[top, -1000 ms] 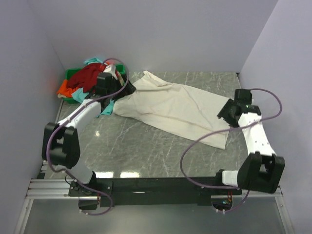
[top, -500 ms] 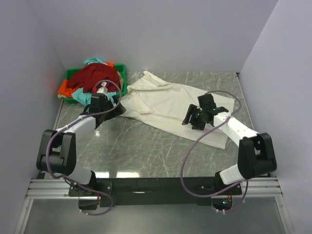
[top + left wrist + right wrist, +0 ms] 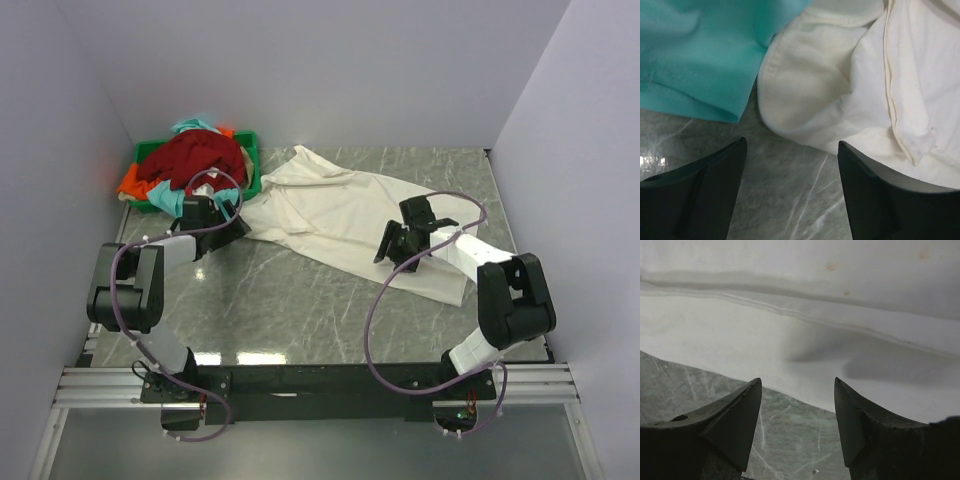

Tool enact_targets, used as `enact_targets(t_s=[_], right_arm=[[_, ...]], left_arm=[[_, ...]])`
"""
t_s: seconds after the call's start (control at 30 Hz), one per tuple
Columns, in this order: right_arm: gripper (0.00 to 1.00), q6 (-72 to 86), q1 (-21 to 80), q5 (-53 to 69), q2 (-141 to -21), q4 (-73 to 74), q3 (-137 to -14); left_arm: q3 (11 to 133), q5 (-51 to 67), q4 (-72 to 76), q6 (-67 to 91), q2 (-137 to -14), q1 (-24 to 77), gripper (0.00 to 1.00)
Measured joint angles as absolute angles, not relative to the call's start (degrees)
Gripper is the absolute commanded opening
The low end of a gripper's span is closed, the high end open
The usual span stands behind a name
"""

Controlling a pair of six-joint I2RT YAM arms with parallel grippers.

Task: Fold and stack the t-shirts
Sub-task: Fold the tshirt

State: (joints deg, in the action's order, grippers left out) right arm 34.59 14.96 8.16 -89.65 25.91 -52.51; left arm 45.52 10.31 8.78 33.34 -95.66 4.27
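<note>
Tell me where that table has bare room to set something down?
The marble table is bare in its near half, in front of the cream-white t-shirt. Crowded: far left, by the heaped green bin and left gripper.

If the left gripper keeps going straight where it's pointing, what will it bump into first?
The left gripper would probably meet the cream-white t-shirt first, just past some bare table; the teal t-shirt lies aside.
</note>
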Motion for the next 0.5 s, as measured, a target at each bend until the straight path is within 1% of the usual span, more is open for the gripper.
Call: enact_targets(t_s=[0.07,0.2,0.23,0.33,0.37,0.47,0.5], right_arm=[[0.66,34.7,15.0,7.9,-90.3,25.8,-52.5],[0.66,34.9,15.0,6.9,-91.4,25.8,-52.5],[0.66,35.0,15.0,6.7,-91.6,25.8,-52.5],[0.66,35.2,15.0,6.0,-92.2,25.8,-52.5],[0.66,35.2,15.0,5.8,-92.3,25.8,-52.5],[0.66,35.4,15.0,5.1,-92.4,25.8,-52.5],[0.66,35.6,15.0,5.0,-92.4,25.8,-52.5]], left_arm=[[46.0,10.7,9.6,33.5,-96.4,3.9,0.75],[46.7,11.3,11.7,33.9,-98.3,3.6,0.64],[46.9,11.5,11.9,34.0,-98.7,3.5,0.63],[47.3,12.1,12.7,34.3,-99.7,3.4,0.53],[47.4,12.2,12.9,34.4,-100.1,3.4,0.47],[47.5,12.2,13.0,34.7,-100.6,3.4,0.37],[47.5,12.2,13.0,34.8,-100.7,3.4,0.29]])
